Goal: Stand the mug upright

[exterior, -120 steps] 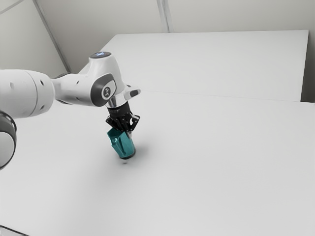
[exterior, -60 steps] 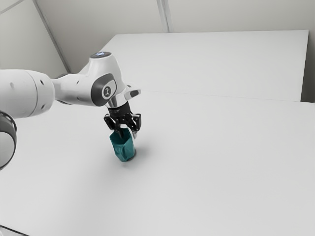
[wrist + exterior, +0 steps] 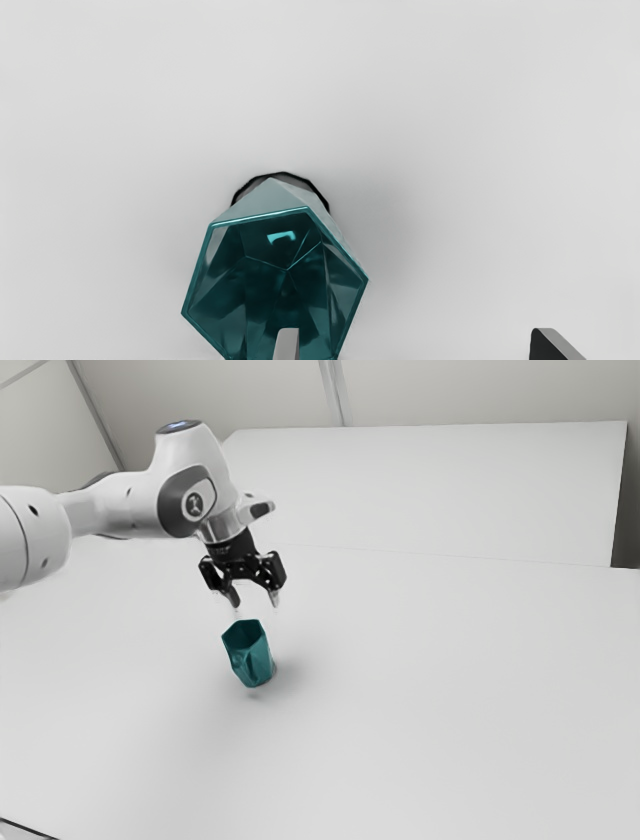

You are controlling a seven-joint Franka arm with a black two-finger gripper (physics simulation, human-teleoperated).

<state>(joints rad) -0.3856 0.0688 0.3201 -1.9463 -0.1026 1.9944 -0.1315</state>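
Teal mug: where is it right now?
In the exterior view, the teal mug is on the white table, toward that view's left, just below the open end effector, mouth facing up toward it.

We saw the mug (image 3: 252,660) on the table (image 3: 450,710), nearer the exterior view's left than its right, probably resting on its base. Our gripper (image 3: 255,603) hung above it, apart from it; in the wrist view, one fingertip (image 3: 287,345) overlapped the mug's mouth, the other lay beside it.
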